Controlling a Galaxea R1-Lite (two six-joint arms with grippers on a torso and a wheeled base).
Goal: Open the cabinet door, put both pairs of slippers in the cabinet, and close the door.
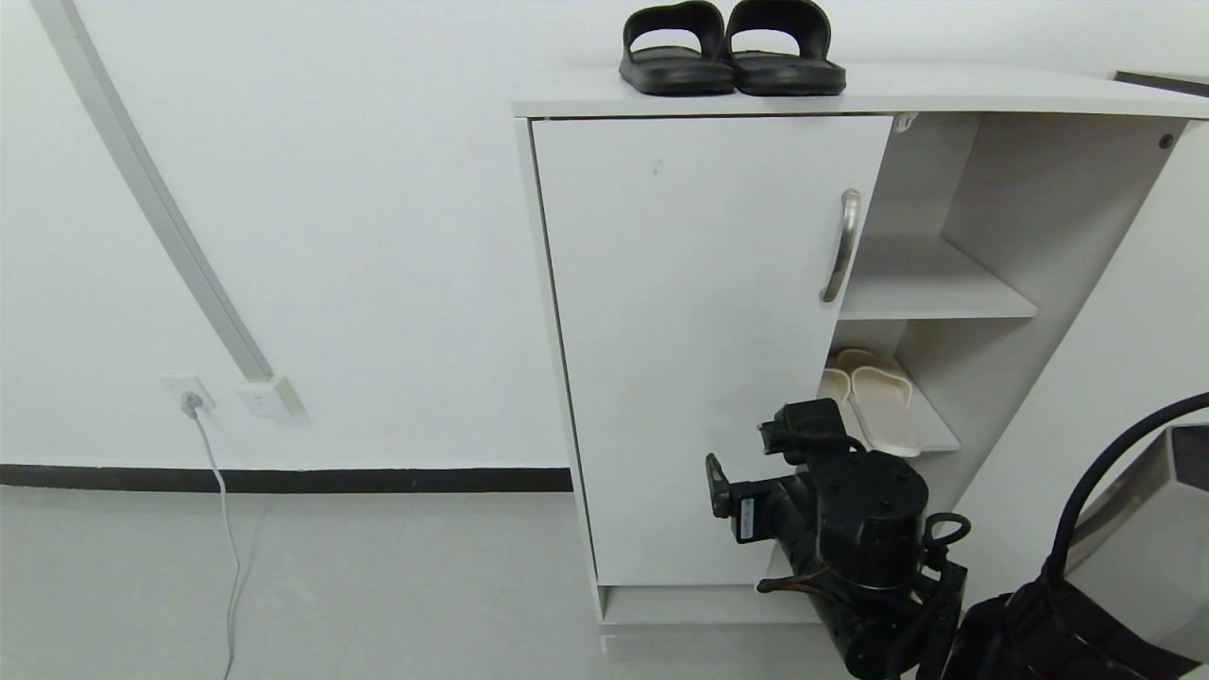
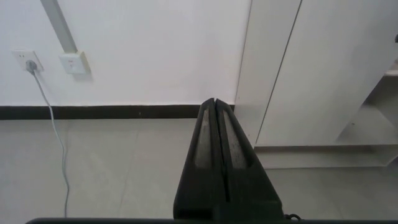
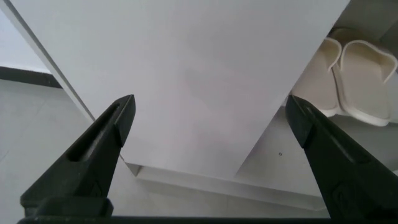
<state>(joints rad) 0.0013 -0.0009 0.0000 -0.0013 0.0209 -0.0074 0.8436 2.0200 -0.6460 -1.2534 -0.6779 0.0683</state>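
Head view gives us the white cabinet (image 1: 945, 90) with one door (image 1: 699, 349), a metal handle (image 1: 843, 246) at its right edge, covering the left half while the right half stands open to view. A black pair of slippers (image 1: 732, 52) sits on the cabinet top, side by side and touching, strap openings facing us, long axes running back toward the wall. A cream pair of slippers (image 1: 878, 401) lies on the lower shelf (image 1: 935, 434) inside, side by side, long axes running front to back. In the right wrist view we see the right claw (image 3: 209, 104) spread wide, holding nothing, its two fingers facing the lower part of the door. The cream pair lies past the door's free edge, off to one side of this claw and apart from it, and the black pair is well above. We see the left claw (image 2: 214, 109) with its fingers pressed together, holding nothing, low over the grey floor (image 2: 112, 174) near the cabinet's left corner
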